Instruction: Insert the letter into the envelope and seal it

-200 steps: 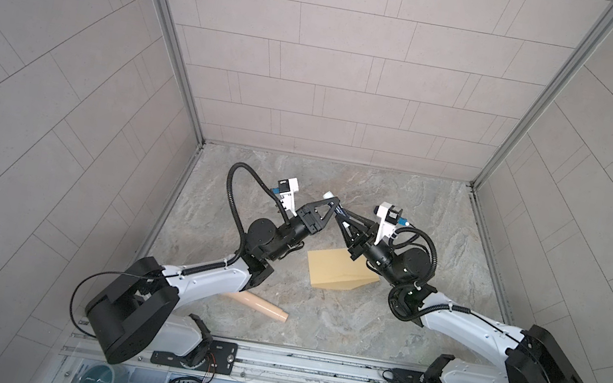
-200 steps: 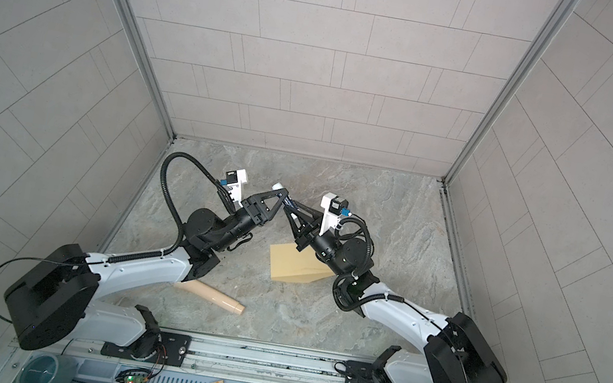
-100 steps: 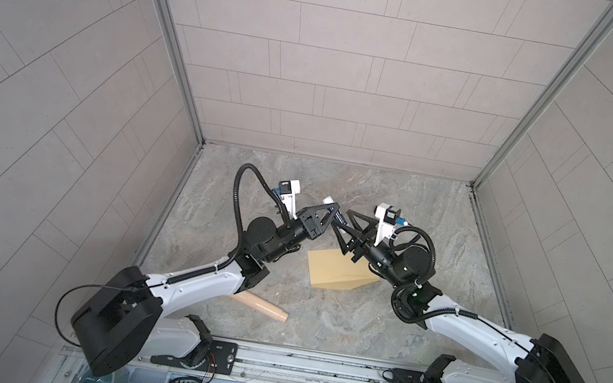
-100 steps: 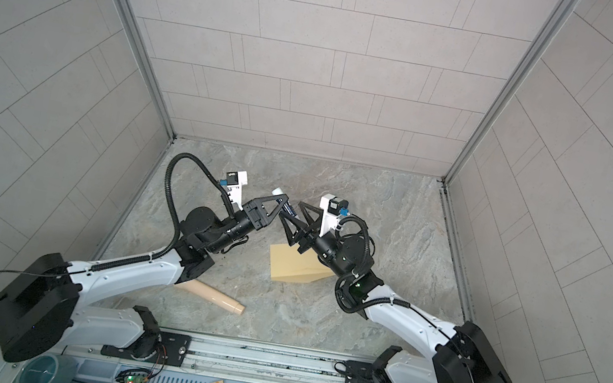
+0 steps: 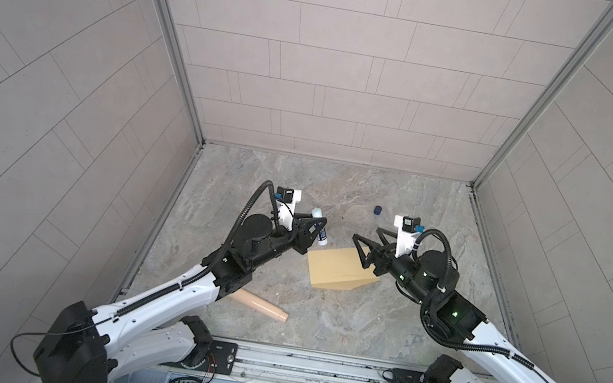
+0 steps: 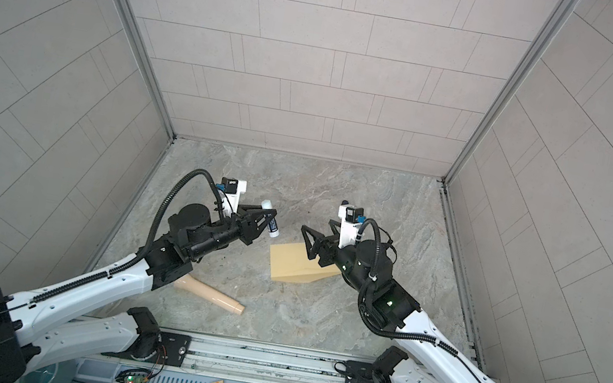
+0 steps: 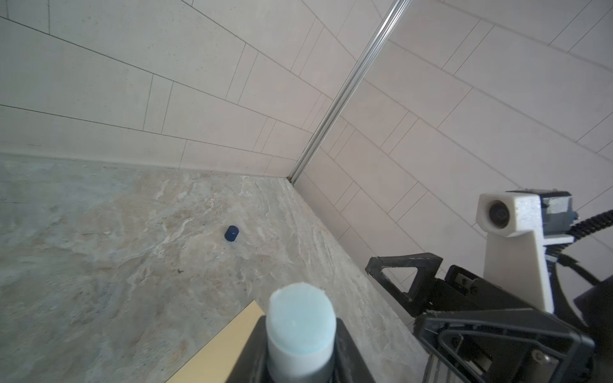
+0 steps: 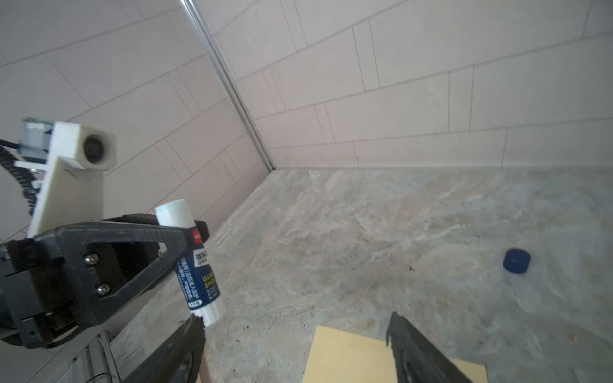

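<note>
The tan envelope [image 5: 330, 268] [image 6: 290, 263] lies flat mid-table; one corner shows in the wrist views [image 7: 225, 345] [image 8: 351, 358]. The letter is hidden in every view. My left gripper [image 5: 317, 230] [image 6: 268, 220] [image 7: 300, 358] is shut on an uncapped glue stick [image 5: 319, 226] [image 8: 199, 265], held above the table just left of the envelope's far corner. Its pale blue tip [image 7: 300, 311] points up. My right gripper [image 5: 367, 234] [image 6: 316, 225] [image 8: 292, 321] hovers open and empty over the envelope's right part.
A small dark blue cap [image 5: 378, 210] [image 7: 231, 233] [image 8: 516, 261] lies on the marble behind the right gripper. A beige cylinder [image 5: 260, 306] [image 6: 209, 293] lies near the front, under the left arm. Tiled walls close in three sides.
The right gripper, shut at the glue stick's lower end a second ago, has opened and drawn back to the right. The left gripper has shifted left with the stick, so the two stand apart.
</note>
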Tool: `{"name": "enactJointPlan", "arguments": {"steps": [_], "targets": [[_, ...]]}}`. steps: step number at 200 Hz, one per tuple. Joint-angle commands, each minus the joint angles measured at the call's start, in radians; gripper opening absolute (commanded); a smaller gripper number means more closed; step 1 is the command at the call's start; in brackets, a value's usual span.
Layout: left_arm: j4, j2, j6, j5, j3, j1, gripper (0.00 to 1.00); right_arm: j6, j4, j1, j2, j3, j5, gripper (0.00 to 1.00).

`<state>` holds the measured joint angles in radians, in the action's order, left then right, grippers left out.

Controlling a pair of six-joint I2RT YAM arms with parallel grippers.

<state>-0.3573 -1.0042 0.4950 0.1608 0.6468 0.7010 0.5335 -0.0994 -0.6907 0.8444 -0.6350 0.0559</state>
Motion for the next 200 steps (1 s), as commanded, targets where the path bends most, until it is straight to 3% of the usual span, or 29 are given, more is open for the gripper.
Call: {"name": "enactJointPlan", "arguments": {"steps": [1, 38, 94, 143, 200], "targets": [[0.073, 0.028, -0.102, -0.039, 0.006, 0.000, 0.00, 0.171, 0.160, 0.003, -0.030, 0.051, -0.089, 0.87], [0.090, 0.031, -0.121, -0.047, 0.001, 0.000, 0.00, 0.453, 0.165, 0.003, -0.003, 0.147, -0.154, 0.87], [0.086, 0.022, -0.118, -0.052, -0.003, 0.001, 0.00, 0.790, 0.157, 0.003, 0.141, 0.211, -0.117, 0.80], [0.086, 0.018, -0.119, -0.052, -0.003, 0.000, 0.00, 0.889, 0.069, 0.001, 0.283, 0.236, -0.035, 0.64], [0.086, 0.019, -0.119, -0.053, -0.004, 0.001, 0.00, 0.899, -0.003, 0.002, 0.399, 0.217, 0.002, 0.48]]}}
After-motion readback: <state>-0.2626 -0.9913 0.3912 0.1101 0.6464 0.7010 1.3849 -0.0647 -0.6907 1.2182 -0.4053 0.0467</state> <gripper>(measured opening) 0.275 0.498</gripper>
